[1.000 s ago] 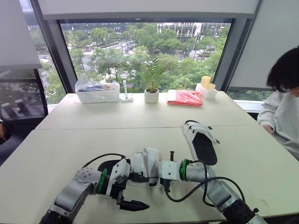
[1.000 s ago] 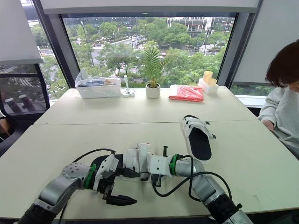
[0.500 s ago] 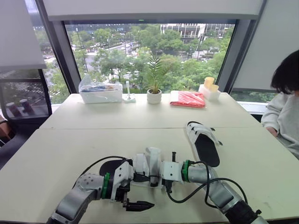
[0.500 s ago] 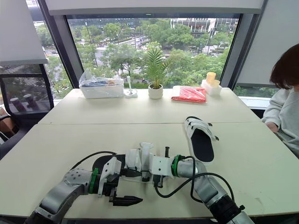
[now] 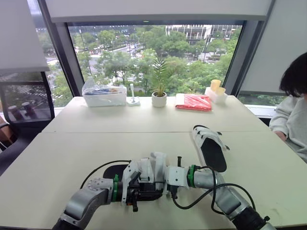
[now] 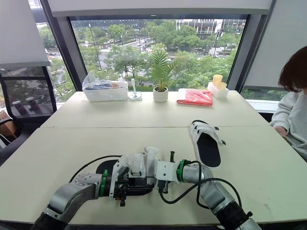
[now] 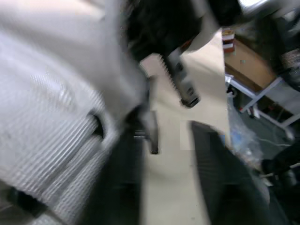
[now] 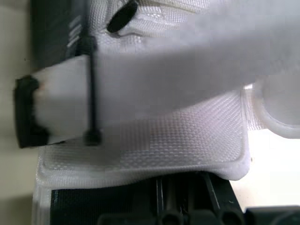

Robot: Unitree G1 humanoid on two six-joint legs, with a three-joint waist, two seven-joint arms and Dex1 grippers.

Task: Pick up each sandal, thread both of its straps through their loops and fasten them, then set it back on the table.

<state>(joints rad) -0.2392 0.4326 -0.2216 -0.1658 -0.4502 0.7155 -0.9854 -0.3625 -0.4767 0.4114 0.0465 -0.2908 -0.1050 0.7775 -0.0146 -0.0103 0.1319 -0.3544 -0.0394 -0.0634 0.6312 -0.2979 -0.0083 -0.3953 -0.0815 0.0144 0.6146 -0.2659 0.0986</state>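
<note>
— What's around, starting at the left?
— Upper left, by the window, a clear tub [image 5: 102, 98]. Beside it stands a small white stand [image 5: 131, 97], then a potted plant [image 5: 159, 94], a red packet [image 5: 193, 101] and a white box [image 5: 217, 96]. At the right edge a person [image 5: 291, 110] in a pale top sits at the surface [image 5: 72, 148].
— Anything in the containers?
— The tub holds a crumpled clear bag [image 5: 93, 85] over blue and dark items I can't make out. The box holds yellow cups [image 5: 212, 85].
— And the sandals?
— The far sandal [image 5: 209, 149] lies right of centre, black footbed up, apart from both arms. The near sandal [image 5: 152, 167] lies at lower centre between the arms, with one white strap [image 5: 159, 158] standing upright.
— The grip?
— The left fingers [image 7: 124, 187] are spread at its near edge. White webbing lies just beside one finger, and bare surface shows between the two. The right arm [image 5: 206, 179] meets the sandal from the right; whether its grasp is open or closed, I cannot tell.
</note>
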